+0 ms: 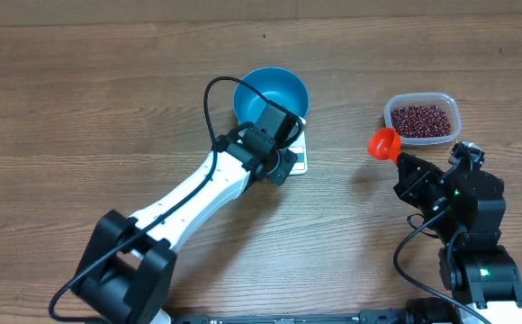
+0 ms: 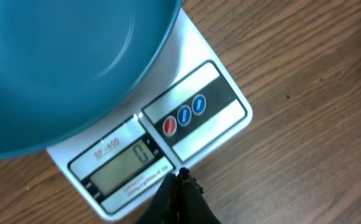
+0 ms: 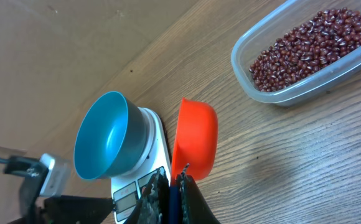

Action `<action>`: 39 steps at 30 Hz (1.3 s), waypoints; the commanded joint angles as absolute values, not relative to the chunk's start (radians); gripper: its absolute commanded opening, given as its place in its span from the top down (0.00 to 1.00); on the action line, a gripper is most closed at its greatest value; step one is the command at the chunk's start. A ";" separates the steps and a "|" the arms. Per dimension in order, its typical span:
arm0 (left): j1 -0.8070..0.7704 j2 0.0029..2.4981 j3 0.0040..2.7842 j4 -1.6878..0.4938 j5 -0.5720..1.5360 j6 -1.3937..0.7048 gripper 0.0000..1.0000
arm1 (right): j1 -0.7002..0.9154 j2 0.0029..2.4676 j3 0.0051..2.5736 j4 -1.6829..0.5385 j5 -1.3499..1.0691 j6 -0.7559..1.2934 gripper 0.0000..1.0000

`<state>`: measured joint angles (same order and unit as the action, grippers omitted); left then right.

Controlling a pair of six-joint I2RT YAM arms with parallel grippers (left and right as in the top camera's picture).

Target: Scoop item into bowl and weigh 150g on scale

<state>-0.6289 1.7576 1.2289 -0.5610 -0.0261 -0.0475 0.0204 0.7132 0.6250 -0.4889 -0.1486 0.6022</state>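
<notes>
Wooden worktop (brown, grained) carries a white scale mid-frame and a clear tub upper right.

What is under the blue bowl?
The white scale sits under the bowl. Its display and round buttons stick out; the rest of its top is hidden by the bowl.

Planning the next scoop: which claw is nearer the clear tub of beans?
Right. The right claw, shut on the orange scoop, sits just beside the tub; the left claw, shut, is well away, at the display edge of the scale.
</notes>
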 commanded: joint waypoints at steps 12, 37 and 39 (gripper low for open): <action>-0.629 1.885 1.216 -0.463 -0.105 -0.022 0.96 | 0.017 0.725 0.662 -0.481 -0.132 0.597 0.96; -0.630 1.910 1.215 -0.406 -0.100 -0.022 0.96 | 0.017 0.731 0.662 -0.480 -0.132 0.598 0.96; -0.630 1.910 1.215 -0.406 -0.101 -0.020 0.96 | 0.017 0.731 0.662 -0.480 -0.132 0.598 0.96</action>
<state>-0.6289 1.9007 1.2285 -0.4114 -0.0917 -0.0441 0.0204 0.7334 0.6250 -0.4870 -0.1478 0.6018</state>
